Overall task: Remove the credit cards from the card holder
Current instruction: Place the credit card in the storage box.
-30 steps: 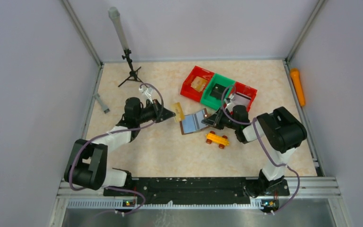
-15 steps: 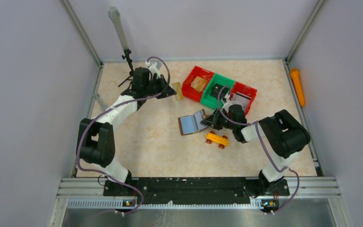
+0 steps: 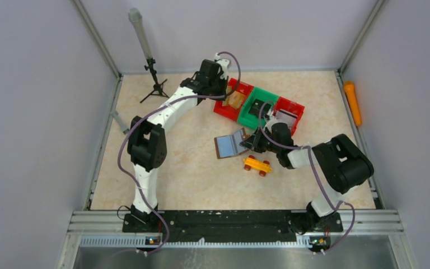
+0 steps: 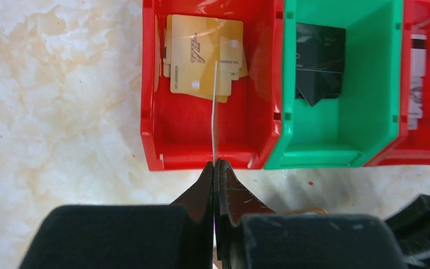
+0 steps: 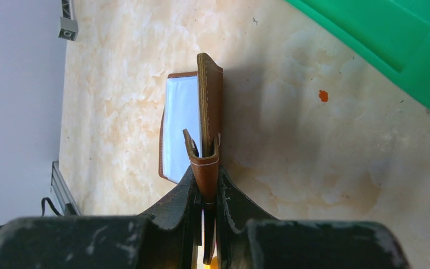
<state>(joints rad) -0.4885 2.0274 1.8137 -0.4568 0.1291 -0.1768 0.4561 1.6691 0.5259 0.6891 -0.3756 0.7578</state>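
The brown card holder lies open on the table, its greyish-blue inside showing. My right gripper is shut on its raised right flap; in the right wrist view the flap stands on edge between the jaws of the gripper. My left gripper is over the near rim of the left red bin. In the left wrist view this gripper is shut on a credit card seen edge-on above the bin. Gold cards lie in that bin.
A green bin holds black cards, and a second red bin holds pale cards. An orange toy car sits just near the card holder. A small tripod stands far left, and an orange object lies along the right wall.
My left arm has swung from beside the card holder to the far side, carrying the card over the left red bin. My right gripper has kept its hold on the card holder.
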